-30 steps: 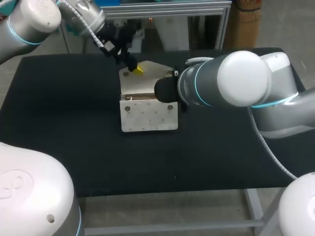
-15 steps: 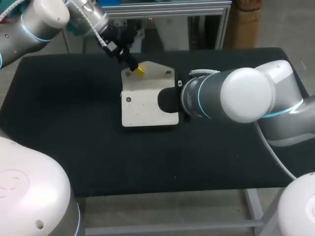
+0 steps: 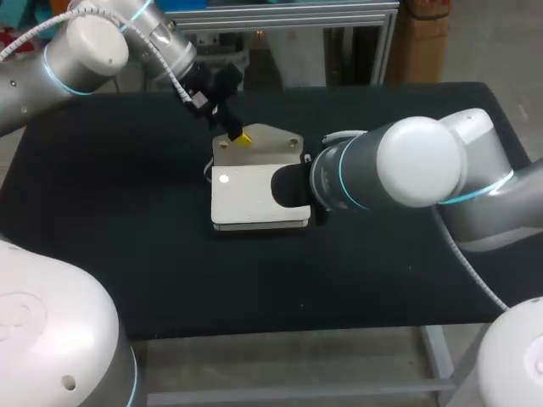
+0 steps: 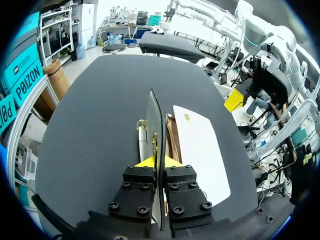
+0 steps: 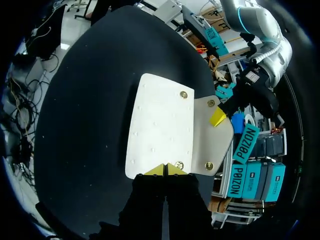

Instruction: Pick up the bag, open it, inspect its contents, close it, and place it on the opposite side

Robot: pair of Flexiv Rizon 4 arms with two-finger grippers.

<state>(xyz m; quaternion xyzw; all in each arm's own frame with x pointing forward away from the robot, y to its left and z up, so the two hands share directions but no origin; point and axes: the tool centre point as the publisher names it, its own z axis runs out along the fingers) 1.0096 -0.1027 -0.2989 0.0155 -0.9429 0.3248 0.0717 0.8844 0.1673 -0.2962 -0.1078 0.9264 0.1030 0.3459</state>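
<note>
The left gripper (image 4: 152, 162) is closed thinly on the flap (image 4: 154, 112), and the right gripper (image 5: 164, 170) is drawn shut on the side edge of the bag (image 3: 246, 197). The bag is held up above mid-table (image 3: 102, 212), nearer the far edge. The flap is probably held back to expose the mouth while the body is steadied. The mouth is turned toward the far edge, with the body's long axis parallel to that edge.

The bag (image 3: 254, 199) is cream, with brass-coloured studs (image 5: 183, 94) at its corners, faint rows of dimples across its panel and a brown lining at the mouth — all above a plain black bench (image 3: 110, 220). The left pincer (image 4: 159, 162) and right pincer (image 5: 164, 170) are black with bright yellow tips. The left arm (image 3: 93, 42) and right arm (image 3: 416, 161) are pale grey with thin teal rings.
</note>
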